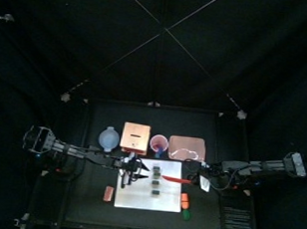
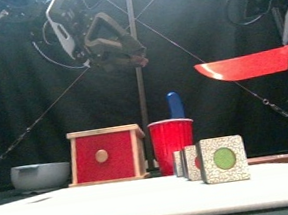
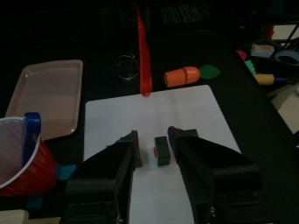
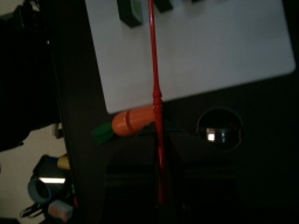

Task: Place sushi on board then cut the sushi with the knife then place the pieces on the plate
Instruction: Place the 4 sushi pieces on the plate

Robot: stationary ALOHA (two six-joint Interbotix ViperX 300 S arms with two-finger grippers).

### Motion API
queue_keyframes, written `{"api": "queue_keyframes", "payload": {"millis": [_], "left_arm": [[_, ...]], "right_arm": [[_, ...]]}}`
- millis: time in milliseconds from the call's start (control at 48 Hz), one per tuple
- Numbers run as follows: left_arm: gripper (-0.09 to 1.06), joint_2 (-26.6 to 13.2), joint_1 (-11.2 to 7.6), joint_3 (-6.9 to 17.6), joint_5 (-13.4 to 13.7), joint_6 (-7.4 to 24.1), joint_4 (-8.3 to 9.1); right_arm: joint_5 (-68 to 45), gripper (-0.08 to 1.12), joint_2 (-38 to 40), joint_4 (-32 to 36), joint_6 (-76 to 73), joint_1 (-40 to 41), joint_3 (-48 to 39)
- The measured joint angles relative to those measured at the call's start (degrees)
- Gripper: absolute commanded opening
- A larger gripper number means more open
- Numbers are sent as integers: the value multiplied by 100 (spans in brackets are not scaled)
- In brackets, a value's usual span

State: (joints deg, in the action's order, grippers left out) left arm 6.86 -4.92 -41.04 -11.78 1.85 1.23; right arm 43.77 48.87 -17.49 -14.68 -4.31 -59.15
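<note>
Sushi pieces (image 2: pixel 223 159) stand on the white board (image 2: pixel 121 206) in front view, red knife (image 2: pixel 251 63) high above them. Left wrist view: left gripper (image 3: pixel 152 137) fingers spread open over one piece. Right wrist view: right gripper (image 4: pixel 156 179) fingers clamp the knife's handle.

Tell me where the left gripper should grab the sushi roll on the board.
Probably across its flat dark green sides, from straight above: the sushi roll lies on the white cutting board, and the left gripper hangs over it, open jaws either side, clear of the red knife.
</note>
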Motion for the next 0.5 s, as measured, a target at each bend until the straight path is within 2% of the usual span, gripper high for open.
{"api": "queue_keyframes", "payload": {"millis": [167, 500], "left_arm": [[74, 9, 26, -18, -9, 0, -9], [74, -9, 132, -79, -18, 0, -9]], "right_arm": [[290, 43, 264, -35, -378, -35, -149], [413, 62, 264, -229, -659, -220, -404]]}}
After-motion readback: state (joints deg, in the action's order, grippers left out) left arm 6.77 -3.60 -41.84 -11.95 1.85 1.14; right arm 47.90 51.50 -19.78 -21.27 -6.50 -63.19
